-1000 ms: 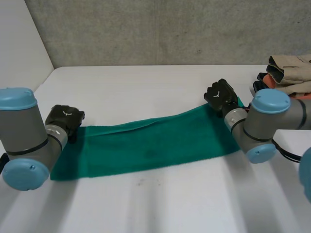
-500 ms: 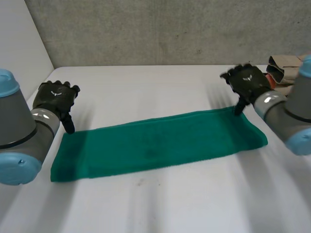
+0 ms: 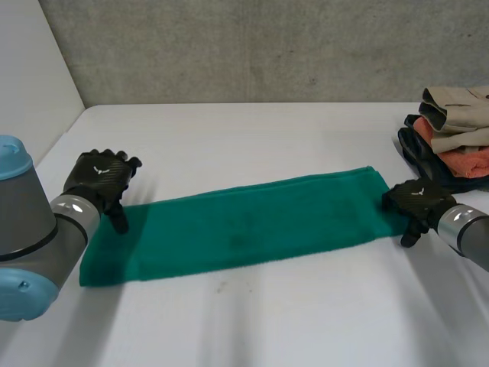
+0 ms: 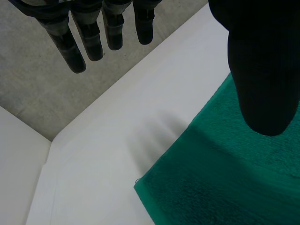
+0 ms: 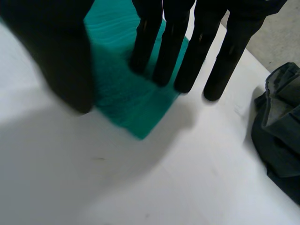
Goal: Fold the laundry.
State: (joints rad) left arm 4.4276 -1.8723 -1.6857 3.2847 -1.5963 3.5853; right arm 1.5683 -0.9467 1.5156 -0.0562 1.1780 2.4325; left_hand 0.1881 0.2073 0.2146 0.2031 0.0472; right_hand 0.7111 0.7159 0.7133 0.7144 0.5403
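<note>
A green towel [image 3: 244, 225] lies flat on the white worktop [image 3: 252, 321]. Its long axis runs side to side across the robot's front, with the right end a little farther back. The left robot hand [image 3: 99, 180] is at the towel's left short end, by the far corner. It is released: straight fingers [image 4: 91, 40] hang over bare worktop, the thumb over the cloth, gripping nothing. The right robot hand [image 3: 416, 202] is at the right short end, by the near corner. It is also released, with straight fingertips [image 5: 145, 42] down on the cloth. Each hand is nearest its own end, so an end-to-end fold looks likely. A pile of clothes [image 3: 451, 130] sits beyond the right hand.
</note>
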